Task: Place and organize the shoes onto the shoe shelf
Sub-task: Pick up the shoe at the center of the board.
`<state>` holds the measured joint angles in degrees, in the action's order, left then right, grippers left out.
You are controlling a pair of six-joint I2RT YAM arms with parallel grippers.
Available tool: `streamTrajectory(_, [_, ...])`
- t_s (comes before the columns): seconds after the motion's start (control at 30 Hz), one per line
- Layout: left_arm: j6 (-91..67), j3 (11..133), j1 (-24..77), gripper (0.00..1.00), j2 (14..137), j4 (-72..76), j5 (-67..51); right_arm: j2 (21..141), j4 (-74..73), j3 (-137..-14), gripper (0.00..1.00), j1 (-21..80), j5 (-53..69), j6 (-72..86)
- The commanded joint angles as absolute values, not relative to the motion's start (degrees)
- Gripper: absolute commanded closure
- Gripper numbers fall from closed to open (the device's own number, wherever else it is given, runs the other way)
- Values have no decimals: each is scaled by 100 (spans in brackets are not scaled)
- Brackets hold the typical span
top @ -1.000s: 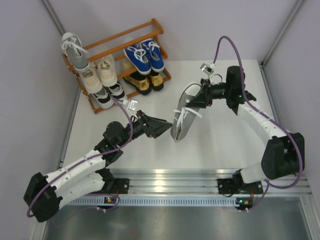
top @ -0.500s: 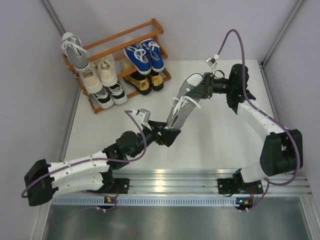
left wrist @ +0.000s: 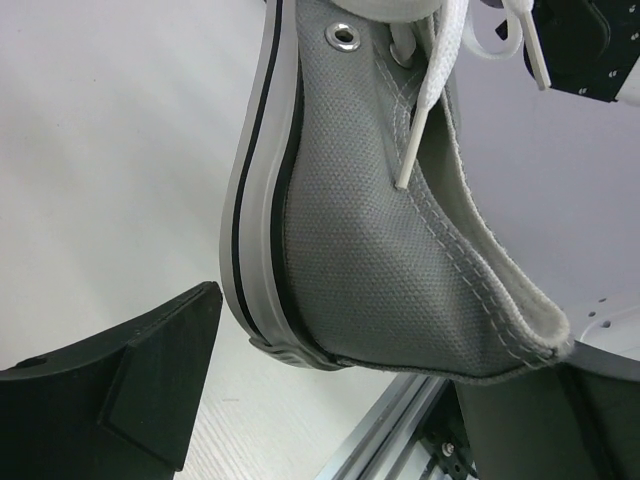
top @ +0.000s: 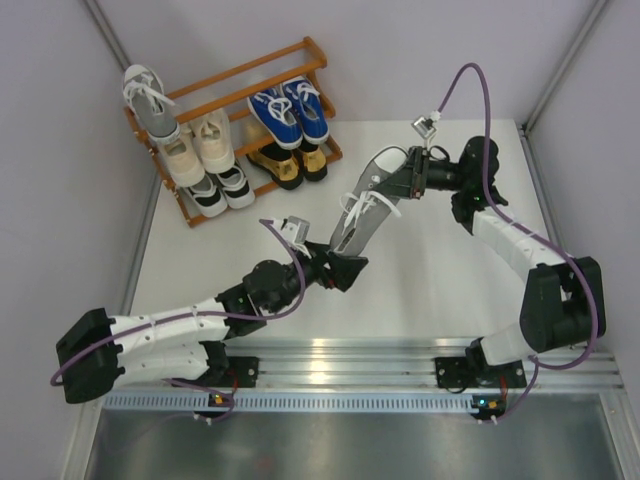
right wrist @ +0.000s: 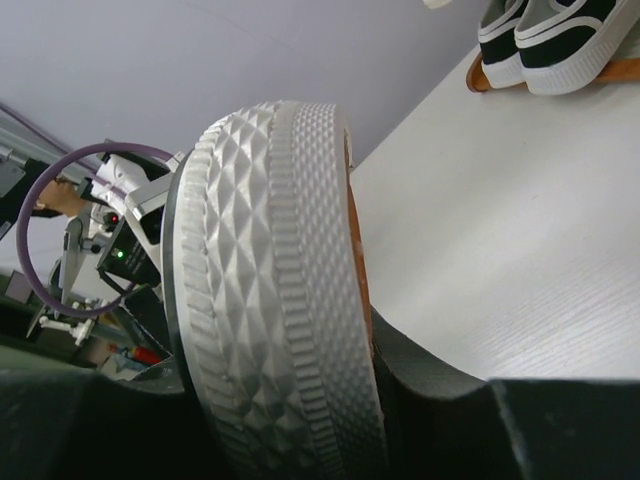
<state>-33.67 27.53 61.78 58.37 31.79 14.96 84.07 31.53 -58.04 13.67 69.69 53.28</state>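
- The grey sneaker is hanging over the middle of the tabletop, well apart from the shoe shelf, tilted with its toe end high and its heel low, toward the arm bases.
- My right gripper is clamping that sneaker at the toe end; in the right wrist view its ribbed white sole is filling the space between the jaws.
- My left gripper is sitting at the heel with its jaws spread wide, one on each side of it. In the left wrist view I am seeing a gap between the left-hand finger and the sole, so nothing is being squeezed there.
- The sneaker's white laces are dangling loose along its side.
- The shelf is standing at the far left corner of the tabletop, against the wall.
- On it, the second grey sneaker is resting at the upper left, with the beige lace-ups just below it.
- The blue sneakers are sitting to the right, the gold loafers below them.
- The black-and-white sneakers are occupying the lowest tier on the left.
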Motion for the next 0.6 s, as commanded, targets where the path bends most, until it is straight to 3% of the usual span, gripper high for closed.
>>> streamTrajectory(0.0, [-3769,2988,6179,6,5818,3727,1731,8297,3691,-5827,100,1441,7110,5502])
streamTrajectory(0.2, [-4306,2822,6179,2,5617,3726,2188,8288,3726,-5792,100,1441,7137,5449])
streamTrajectory(0.57, [-5212,2417,6170,4,5256,3630,2646,8341,4166,-5801,100,1406,7216,5783])
